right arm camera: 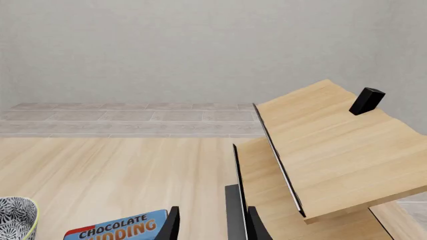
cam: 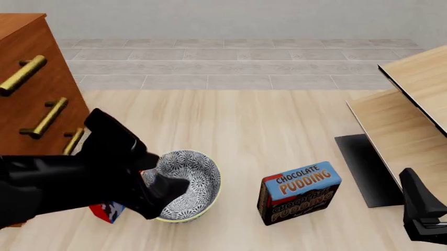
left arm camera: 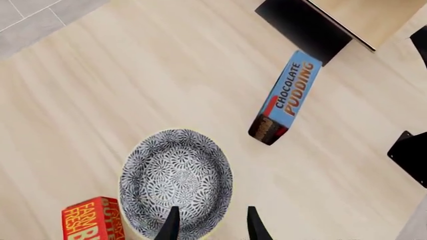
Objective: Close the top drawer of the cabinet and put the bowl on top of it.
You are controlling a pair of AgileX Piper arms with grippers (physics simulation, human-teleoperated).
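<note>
1. We take the bowl (cam: 187,184) as our landmark: it sits upright on the pale wooden floor (cam: 265,125), with the cabinet (cam: 31,89) behind it on the left arm's side and the chocolate pudding box (cam: 299,192) well off on the right arm's side.
2. We judge the bowl to be stiff, probably glazed and a little slippery, and liable to chip if dropped; it looks deep, with a thin cream rim.
3. The rim seems the best place to take hold, one finger inside the wall and one outside, since the bowl is far wider than the fingers' spread.
4. Our left gripper (left arm camera: 210,222) hangs over the bowl's near edge, pointing steeply down; its fingers (left arm camera: 171,225) are spread apart and hold nothing, one over the patterned inside, the other just beyond the rim.
5. The red butter box (left arm camera: 92,219) lies just beside the bowl, close enough to crowd a grasp there.
6. Our right gripper (right arm camera: 210,224) stays well away from the bowl, past the pudding box, level and facing the light-wood furniture (right arm camera: 333,150); its fingers are parted and empty.
7. The cabinet's top drawer (cam: 21,76) looks flush, though we cannot be sure.
</note>
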